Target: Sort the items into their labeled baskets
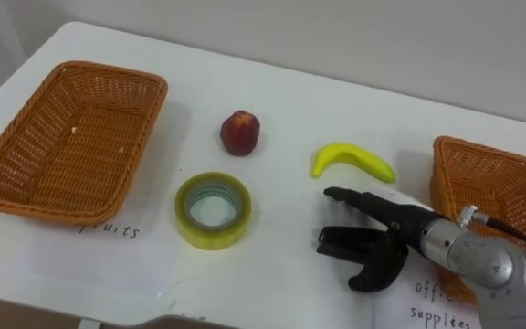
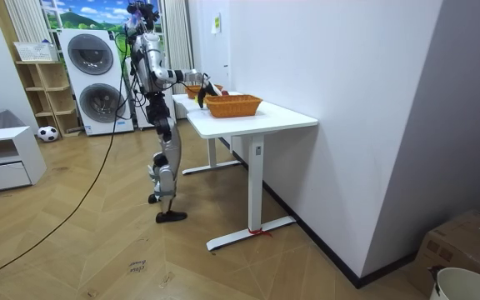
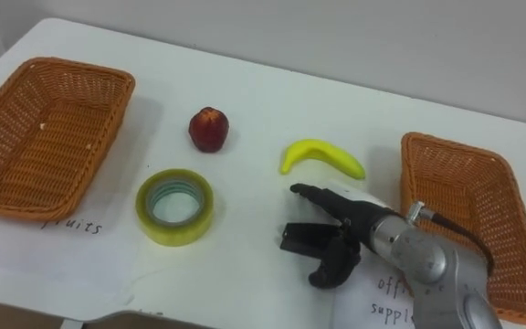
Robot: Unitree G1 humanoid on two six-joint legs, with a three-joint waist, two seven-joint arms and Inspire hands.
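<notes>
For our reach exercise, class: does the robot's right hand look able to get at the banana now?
Probably yes. The right hand is open just short of the banana, with only bare table between; the tape roll lies well to its left.

White table [image 1: 336, 100] by plain wall. Stacked washing machines [image 2: 92, 57] at far wall; wooden shelf [image 2: 38, 90] beside them, ball [image 2: 47, 132] on floor below. Low white drawer unit [image 2: 2, 158] at room view's left.
</notes>
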